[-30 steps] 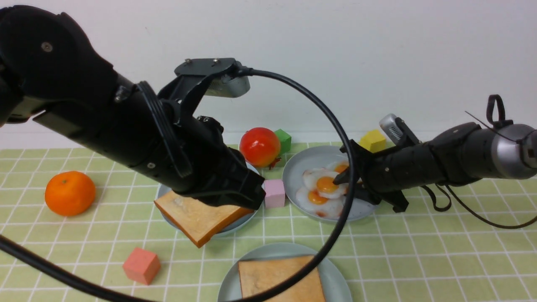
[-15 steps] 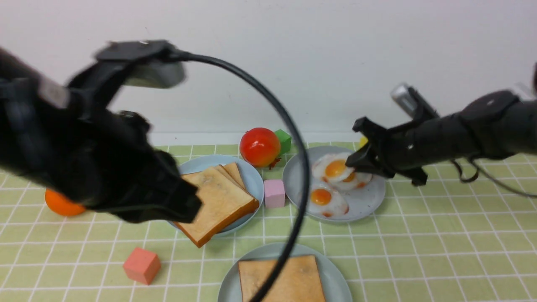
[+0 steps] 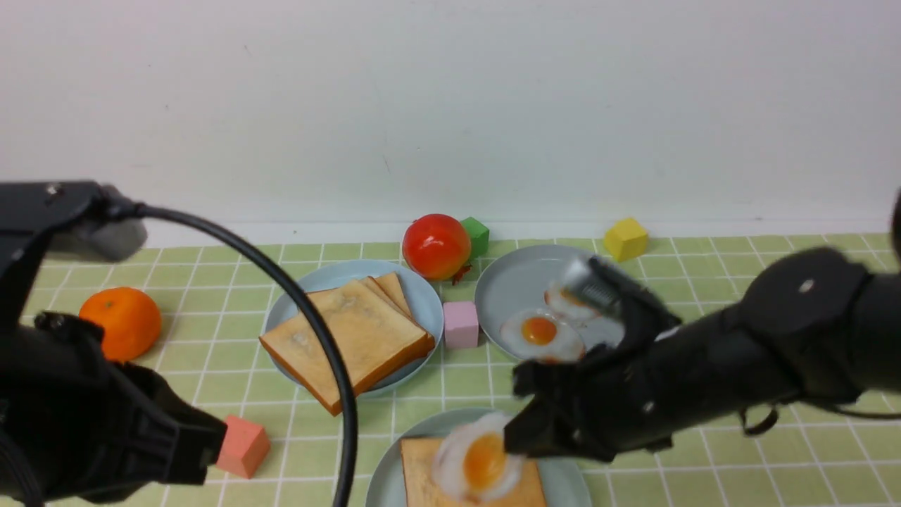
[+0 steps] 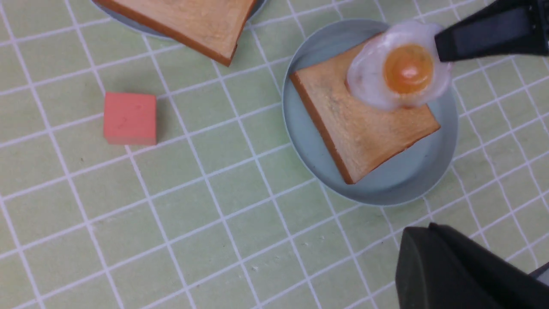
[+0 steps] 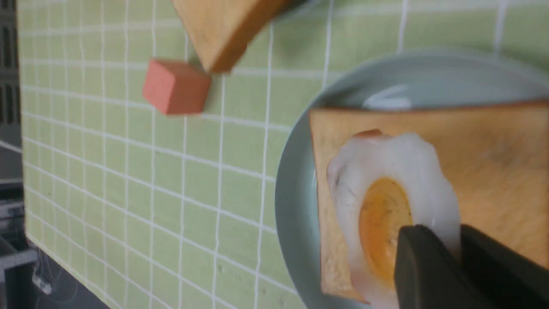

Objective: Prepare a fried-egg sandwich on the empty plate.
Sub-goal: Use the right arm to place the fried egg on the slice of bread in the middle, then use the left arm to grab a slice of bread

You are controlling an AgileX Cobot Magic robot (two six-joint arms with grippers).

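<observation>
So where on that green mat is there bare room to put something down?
Bare mat lies between the orange and the toast plate, and around the coral cube left of the front plate. The middle is crowded: tomato, pink cube and egg plate sit close together.

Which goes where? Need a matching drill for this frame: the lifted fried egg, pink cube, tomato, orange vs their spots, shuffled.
Things:
1. fried egg, the lifted one
2. pink cube
3. tomato
4. orange

Places:
A. beside the green cube, at the back
B. farthest to the robot's left
C. in the right pincer, over the toast on the plate
D. between the toast-stack plate and the egg plate

Pairs: 1-C, 2-D, 3-A, 4-B
</observation>
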